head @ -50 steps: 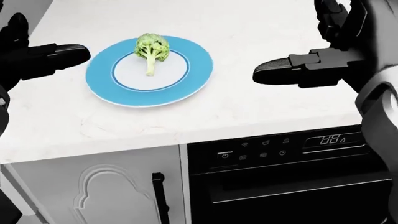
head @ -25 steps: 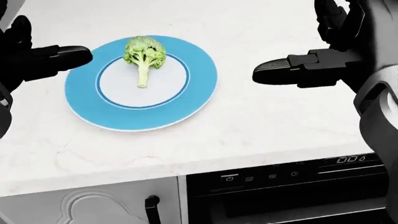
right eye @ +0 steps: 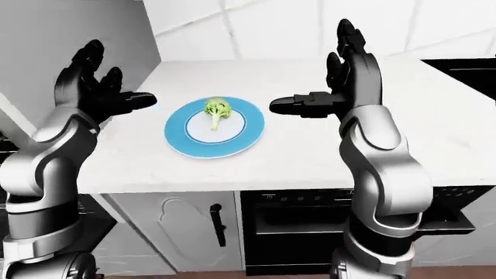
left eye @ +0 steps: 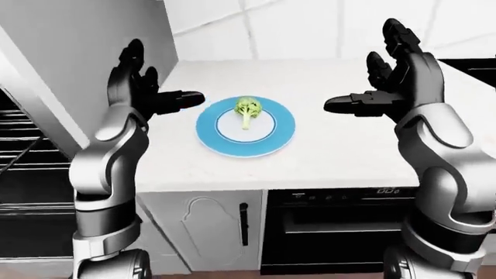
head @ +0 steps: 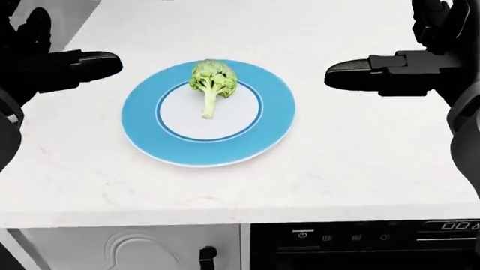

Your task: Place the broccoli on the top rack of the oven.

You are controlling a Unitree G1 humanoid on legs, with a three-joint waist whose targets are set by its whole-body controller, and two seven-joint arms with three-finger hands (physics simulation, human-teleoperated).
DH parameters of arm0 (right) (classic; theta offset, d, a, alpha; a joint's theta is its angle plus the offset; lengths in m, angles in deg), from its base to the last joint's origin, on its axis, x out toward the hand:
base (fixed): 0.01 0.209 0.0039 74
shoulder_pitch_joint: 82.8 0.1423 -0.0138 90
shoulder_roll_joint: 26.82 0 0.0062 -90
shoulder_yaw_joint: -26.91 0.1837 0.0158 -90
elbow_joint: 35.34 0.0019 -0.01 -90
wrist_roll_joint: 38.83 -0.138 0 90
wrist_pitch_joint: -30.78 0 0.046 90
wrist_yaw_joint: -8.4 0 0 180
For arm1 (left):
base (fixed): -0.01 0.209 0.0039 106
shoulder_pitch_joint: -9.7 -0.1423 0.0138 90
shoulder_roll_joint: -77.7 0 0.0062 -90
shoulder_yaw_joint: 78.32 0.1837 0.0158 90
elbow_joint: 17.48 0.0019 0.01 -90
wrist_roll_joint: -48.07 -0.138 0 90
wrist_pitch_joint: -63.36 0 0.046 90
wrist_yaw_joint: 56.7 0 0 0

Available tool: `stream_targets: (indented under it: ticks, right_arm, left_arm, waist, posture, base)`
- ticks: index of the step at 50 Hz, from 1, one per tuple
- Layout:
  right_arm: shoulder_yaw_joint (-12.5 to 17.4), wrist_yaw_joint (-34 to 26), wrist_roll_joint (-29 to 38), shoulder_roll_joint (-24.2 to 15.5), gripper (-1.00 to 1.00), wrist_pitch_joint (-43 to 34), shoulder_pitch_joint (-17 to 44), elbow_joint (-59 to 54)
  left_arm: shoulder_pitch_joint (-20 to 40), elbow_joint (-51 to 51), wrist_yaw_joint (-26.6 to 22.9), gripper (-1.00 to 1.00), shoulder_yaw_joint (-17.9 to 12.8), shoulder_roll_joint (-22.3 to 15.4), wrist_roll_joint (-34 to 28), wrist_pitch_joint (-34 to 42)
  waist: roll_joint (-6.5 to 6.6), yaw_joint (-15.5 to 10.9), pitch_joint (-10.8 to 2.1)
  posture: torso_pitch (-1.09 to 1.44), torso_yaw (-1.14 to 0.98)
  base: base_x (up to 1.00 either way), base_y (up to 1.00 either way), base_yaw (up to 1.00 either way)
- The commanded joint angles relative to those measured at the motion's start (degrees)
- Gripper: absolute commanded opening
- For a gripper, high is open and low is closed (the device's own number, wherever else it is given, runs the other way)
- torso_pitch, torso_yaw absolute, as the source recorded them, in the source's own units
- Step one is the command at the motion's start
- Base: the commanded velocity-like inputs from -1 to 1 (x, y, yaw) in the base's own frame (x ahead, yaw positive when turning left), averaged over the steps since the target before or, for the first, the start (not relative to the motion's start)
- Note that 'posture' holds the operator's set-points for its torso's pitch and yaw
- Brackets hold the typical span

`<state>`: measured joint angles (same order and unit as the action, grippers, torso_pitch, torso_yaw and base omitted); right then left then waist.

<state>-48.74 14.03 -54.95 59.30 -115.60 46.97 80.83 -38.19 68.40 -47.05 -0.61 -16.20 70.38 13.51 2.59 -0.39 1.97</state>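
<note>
Camera has shifted, sliding the plate (head: 142, 132) toward centre. Broccoli (head: 211, 82) lies on that plate, light, crumbly; grip its stalk. Left hand (left eye: 143, 93) and right hand (left eye: 388, 87) flank the plate, fingers spread, empty.

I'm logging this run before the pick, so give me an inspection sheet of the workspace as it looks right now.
Surface: white counter, bare apart from the plate.
Job's things: broccoli lying inside the blue plate, stem toward the view's bottom; untouched.
Clutter: nothing seen.
Grippers: left hand open, raised left of the plate; right hand open, raised right of it; neither touches anything.
Cables: nothing seen.
Surroundings: black oven under the counter; white cabinet door beside it; wire racks at the left-eye view's left edge; tiled wall behind.
</note>
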Motion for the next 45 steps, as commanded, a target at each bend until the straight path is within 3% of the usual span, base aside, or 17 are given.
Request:
stream_targets:
  ticks: [1, 2, 3, 5, 7, 11, 13, 14, 25, 30, 45]
  right_arm:
    - [-0.59, -0.49, -0.57, -0.13, 1.0, 1.88, 1.79, 1.04]
    - [-0.56, -0.48, -0.57, -0.12, 1.0, 2.0, 1.8, 0.96]
    - [-0.53, -0.45, -0.58, -0.09, 1.0, 2.1, 1.81, 0.86]
    - [-0.56, -0.36, -0.46, -0.13, 1.0, 2.32, 1.74, 0.61]
    - [-0.8, -0.31, -0.14, -0.23, 1.0, 2.29, 1.68, 0.39]
    - [-0.7, -0.02, 0.27, -0.29, 1.0, 1.65, 1.83, 0.29]
    - [-0.77, -0.18, 0.39, -0.19, 1.0, 1.98, 1.52, 0.21]
    - [-0.81, -0.28, 0.37, -0.08, 1.0, 2.04, 1.43, 0.31]
    - [-3.1, -2.37, 2.92, 1.1, 1.0, 3.26, 3.18, -2.47]
    - [-6.73, -4.84, 7.11, 2.6, 1.0, 8.31, 8.33, -13.31]
    - [-10.27, -10.21, 16.54, 7.47, 1.0, 24.77, 26.65, -50.41]
  left_arm:
    - [1.5, -1.43, 0.42, 1.0, -1.46, -1.1, -0.78, -1.97]
    - [1.54, -1.62, 0.43, 1.0, -1.47, -1.1, -0.75, -1.79]
    - [1.61, -1.49, 0.44, 1.0, -1.49, -1.08, -0.79, -1.84]
    - [1.59, -1.46, 0.43, 1.0, -1.51, -1.04, -0.81, -1.82]
    - [1.59, -1.37, 0.39, 1.0, -1.45, -0.99, -0.89, -1.94]
    - [1.2, -1.0, 0.18, 1.0, -1.14, -0.55, -1.2, -2.57]
    - [1.18, -1.32, 0.2, 1.0, -1.21, -0.54, -1.2, -2.34]
    - [1.15, -1.4, 0.17, 1.0, -1.27, -0.51, -1.17, -2.32]
    - [1.55, -1.23, 0.44, 1.0, -1.68, -0.76, -0.51, -2.38]
    - [1.84, -1.21, 0.59, 1.0, -1.88, -1.09, 0.18, -2.29]
    - [1.86, -0.89, 0.96, 1.0, -1.96, -1.58, 1.04, -2.53]
  waist:
    - [-0.39, -0.43, -1.16]
    - [0.44, 0.16, -0.87]
    - [-0.1, 0.09, -1.56]
    - [0.47, 0.17, -0.79]
    - [-0.07, -0.02, -0.28]
    - [-2.82, 0.06, 0.82]
    - [-5.18, -0.46, 0.11]
    - [-4.03, -0.52, 0.4]
    - [-2.32, 0.2, -0.94]
    - [-2.15, 0.43, -1.35]
    - [-1.37, 0.79, -2.05]
  posture:
    - [0.0, 0.0]
    - [0.0, 0.0]
    - [0.0, 0.0]
    - [0.0, 0.0]
    - [0.0, 0.0]
    - [0.0, 0.0]
    - [0.0, 0.0]
    - [0.0, 0.0]
    - [0.0, 0.0]
    - [0.0, 0.0]
    - [0.0, 0.0]
  base:
    - [0.0, 0.0, 0.99]
    - [0.0, 0.0, 0.59]
    - [0.0, 0.0, 0.17]
    - [0.0, 0.0, 0.0]
    - [0.0, 0.0, 0.0]
    - [0.0, 0.0, 0.0]
    - [0.0, 0.0, 0.0]
    - [0.0, 0.0, 0.0]
    - [0.0, 0.0, 0.0]
    - [0.0, 0.0, 0.0]
    - [0.0, 0.0, 0.0]
